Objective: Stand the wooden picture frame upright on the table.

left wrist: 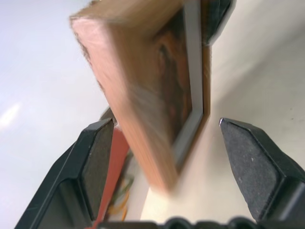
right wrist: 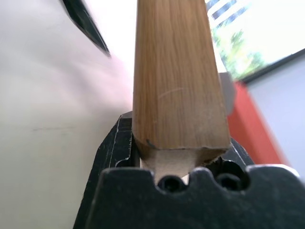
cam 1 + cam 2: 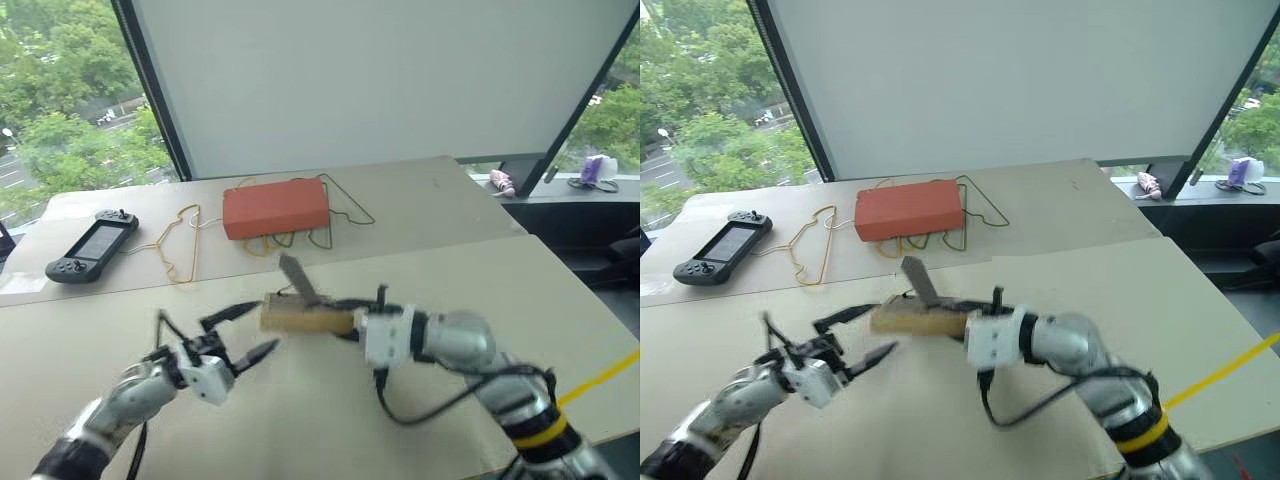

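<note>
Right gripper (image 3: 345, 322) is clamped on one end of the wooden picture frame (image 3: 305, 316), both fingers pressed against its faces as the right wrist view shows; the frame (image 2: 176, 71) runs straight out from between them. Frame is held off the table (image 3: 430, 280), lying roughly level, with its dark grey fold-out stand (image 3: 298, 277) sticking up from the back. Left gripper (image 3: 240, 335) is spread wide, fingers apart and gripping nothing; in the left wrist view the frame's free end (image 1: 152, 90) sits between the two black pads (image 1: 97, 162) without touching either, painted front partly visible. Farther back on the table: an orange-red box (image 3: 276, 208) resting over a tangle of thin wire hangers (image 3: 185, 245), and to its left a black handheld game console (image 3: 93, 244), well apart from the frame.
</note>
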You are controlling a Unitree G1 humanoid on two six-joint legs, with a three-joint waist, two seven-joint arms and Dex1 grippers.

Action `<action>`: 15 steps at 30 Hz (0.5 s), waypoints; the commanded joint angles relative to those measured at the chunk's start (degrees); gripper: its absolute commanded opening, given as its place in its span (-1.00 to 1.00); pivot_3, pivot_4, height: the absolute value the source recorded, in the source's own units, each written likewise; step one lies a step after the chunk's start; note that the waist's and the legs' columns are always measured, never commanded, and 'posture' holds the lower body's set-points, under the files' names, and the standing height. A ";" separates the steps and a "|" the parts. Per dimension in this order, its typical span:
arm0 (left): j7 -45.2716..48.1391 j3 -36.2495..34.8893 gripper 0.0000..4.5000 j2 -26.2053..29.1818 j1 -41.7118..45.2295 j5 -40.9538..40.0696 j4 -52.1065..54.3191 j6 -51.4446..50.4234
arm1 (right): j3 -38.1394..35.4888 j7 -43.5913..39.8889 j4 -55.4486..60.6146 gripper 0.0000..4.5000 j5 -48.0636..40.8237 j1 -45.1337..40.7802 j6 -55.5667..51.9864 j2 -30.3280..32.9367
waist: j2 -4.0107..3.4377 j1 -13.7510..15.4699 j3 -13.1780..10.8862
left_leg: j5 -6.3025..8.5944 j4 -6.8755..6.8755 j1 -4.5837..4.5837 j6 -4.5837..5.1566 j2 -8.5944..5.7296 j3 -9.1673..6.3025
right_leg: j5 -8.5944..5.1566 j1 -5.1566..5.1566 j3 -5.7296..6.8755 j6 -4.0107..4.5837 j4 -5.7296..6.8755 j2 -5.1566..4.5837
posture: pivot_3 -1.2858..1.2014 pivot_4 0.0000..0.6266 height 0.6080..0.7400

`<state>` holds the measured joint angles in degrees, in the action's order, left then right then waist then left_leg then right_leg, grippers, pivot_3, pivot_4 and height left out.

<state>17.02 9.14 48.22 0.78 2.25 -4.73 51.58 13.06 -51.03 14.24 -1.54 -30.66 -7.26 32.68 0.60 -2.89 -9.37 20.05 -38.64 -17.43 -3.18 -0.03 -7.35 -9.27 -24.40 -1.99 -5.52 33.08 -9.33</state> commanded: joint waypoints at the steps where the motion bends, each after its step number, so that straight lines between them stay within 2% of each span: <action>1: 1.31 -2.69 0.70 -1.12 -4.99 -2.05 10.04 -6.27 | -5.33 -4.93 -2.24 -0.43 -13.55 -9.78 -22.31 -0.16 | -0.03 0.43 -0.05 | 0.04 0.01 -0.01 0.07 0.00 -0.01 | 0.00 -0.01 0.01 0.01 0.00 0.01 | 0.03 -0.52 1.00; 3: 1.92 -3.28 0.70 -2.45 -6.57 -1.59 12.64 -8.73 | -5.59 -8.52 -5.21 -0.43 -19.45 -14.69 -36.05 1.12 | -0.09 0.82 -0.08 | 0.06 0.01 -0.04 0.11 0.01 -0.02 | -0.01 -0.04 0.03 0.02 0.01 0.02 | 0.03 -0.52 1.00; 7: 3.09 -4.51 0.70 -4.60 -7.28 -1.36 14.36 -11.41 | -4.40 -14.93 -10.63 -0.43 -26.89 -21.26 -50.11 2.48 | -0.16 1.17 -0.14 | 0.10 -0.01 -0.19 0.17 -0.01 -0.08 | -0.01 -0.08 0.10 0.05 -0.05 0.01 | 0.03 -0.52 1.00; 10: 4.28 -5.17 0.70 -5.70 -7.54 -1.42 14.68 -12.27 | -1.24 -18.67 -13.10 -0.43 -27.35 -22.72 -51.33 3.52 | -0.20 0.96 -0.16 | 0.14 -0.01 -0.22 0.25 -0.01 -0.06 | -0.01 -0.14 0.10 0.05 -0.08 0.02 | 0.03 -0.52 1.00; 15: 5.82 -5.79 0.70 -7.12 -8.06 -1.43 15.15 -12.38 | 4.80 -19.56 -19.48 -0.43 -23.00 -23.32 -48.60 2.90 | -0.20 0.46 -0.16 | 0.14 -0.04 -0.25 0.24 -0.04 0.01 | -0.02 -0.16 0.10 0.03 -0.13 -0.02 | 0.03 -0.52 1.00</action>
<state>22.39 4.92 41.60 -6.94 1.67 8.36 38.80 15.70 -70.02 -4.34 -26.00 -53.72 -57.13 35.46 0.40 -2.44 -9.53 20.19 -38.67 -17.67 -2.94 -0.05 -7.34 -9.28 -24.56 -1.89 -5.50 32.96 -9.34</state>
